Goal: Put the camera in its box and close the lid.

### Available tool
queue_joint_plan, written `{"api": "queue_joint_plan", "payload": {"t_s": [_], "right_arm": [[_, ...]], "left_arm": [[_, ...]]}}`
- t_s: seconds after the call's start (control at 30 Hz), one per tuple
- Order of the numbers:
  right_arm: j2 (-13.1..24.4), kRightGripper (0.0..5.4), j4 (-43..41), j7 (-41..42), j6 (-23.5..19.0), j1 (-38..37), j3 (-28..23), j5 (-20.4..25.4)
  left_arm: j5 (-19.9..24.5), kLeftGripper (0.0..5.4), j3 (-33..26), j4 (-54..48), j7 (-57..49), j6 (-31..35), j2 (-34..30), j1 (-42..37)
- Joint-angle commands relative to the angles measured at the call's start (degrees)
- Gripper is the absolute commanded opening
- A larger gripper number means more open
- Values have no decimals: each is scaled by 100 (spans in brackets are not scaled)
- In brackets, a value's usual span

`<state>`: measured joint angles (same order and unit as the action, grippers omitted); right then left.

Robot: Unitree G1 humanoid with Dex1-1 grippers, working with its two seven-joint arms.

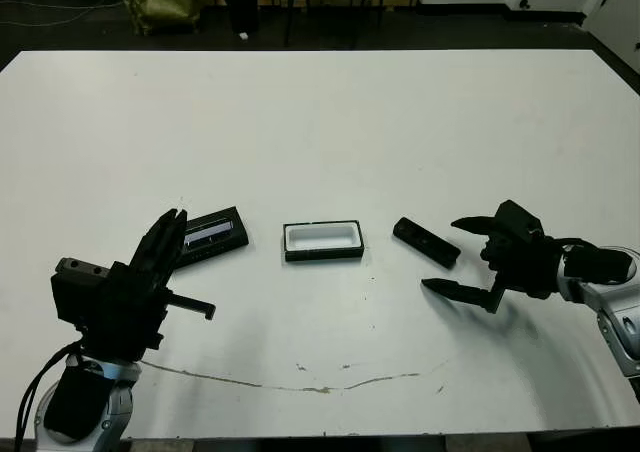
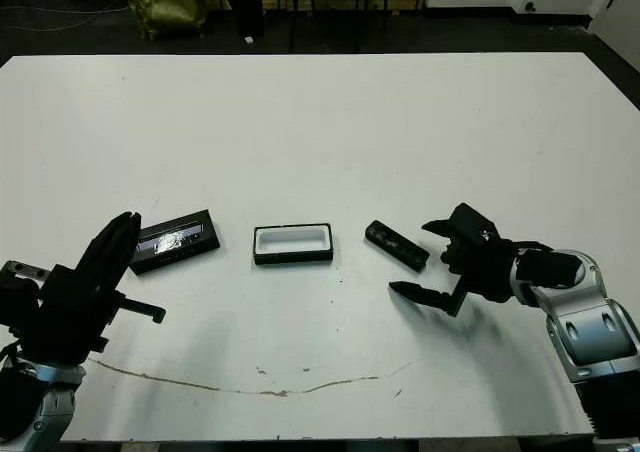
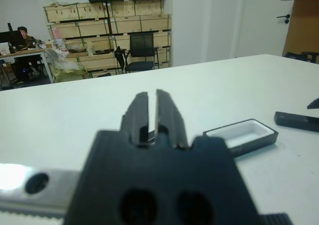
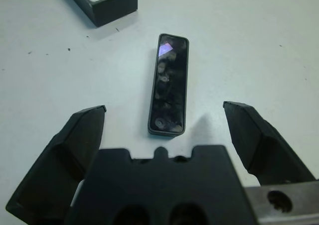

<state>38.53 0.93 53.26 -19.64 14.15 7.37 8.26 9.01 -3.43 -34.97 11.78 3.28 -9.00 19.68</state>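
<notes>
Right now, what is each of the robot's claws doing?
Left end effector: shut, holding nothing.
Right end effector: open, empty, near the camera.

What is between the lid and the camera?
The open box sits between the lid and the camera, with bare table on either side. The eye views show it.
</notes>
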Motion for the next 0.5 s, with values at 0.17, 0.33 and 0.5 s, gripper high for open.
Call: {"api": "queue_joint_plan", "payload": {"t_s": [0.17,0.33,0.5], "right_arm": [[-208,538,398,-278,127,-55,107,-168],[-357,502,444,-563,-82,-69,156,-202],[-529,389,644,-754,-127,-45,194,-190]], "left_arm": [[-12,0,-11,45,-3,97,-48,57],[-4,0,-8,109,16,-29,-32,64],[-8,0,-8,142,13,-79,-28,73]]}}
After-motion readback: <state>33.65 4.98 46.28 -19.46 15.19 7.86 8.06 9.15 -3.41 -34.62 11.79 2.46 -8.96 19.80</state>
